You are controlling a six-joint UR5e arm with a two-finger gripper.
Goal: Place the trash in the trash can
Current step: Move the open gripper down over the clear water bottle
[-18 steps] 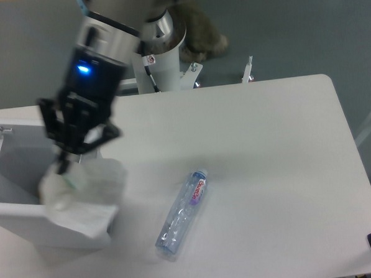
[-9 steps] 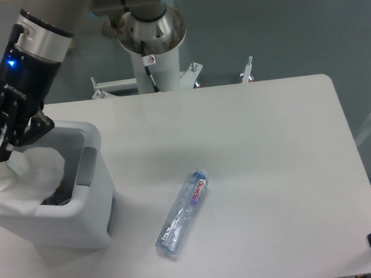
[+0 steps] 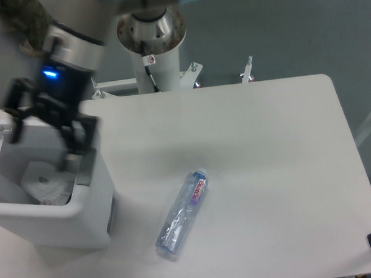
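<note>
Camera view from above shows the gripper [image 3: 43,133] hanging over the trash can [image 3: 96,209] at the left edge of the table [image 3: 267,159]. Its 2 fingers stand wide apart and nothing is between them, so the pincer is open and empty. Inside the trash can lies the crumpled white wrapper [image 3: 46,187], low on the bottom, directly under the gripper.

The bottle [image 3: 182,214] is not in the can. It lies flat on the table, well apart from the can on its right side, with the blue cap pointing up and away toward the far edge and the body slanting down to the left.

I judge that 1 of the 2 items is done and the second item is the step in hand. The next move calls for the arm to travel right, clear of the can's rim, then to come down over the bottle. Because the bottle lies slanted, the fingers should turn to close across its narrow width, near the middle, where the crushed plastic may give a little.
</note>
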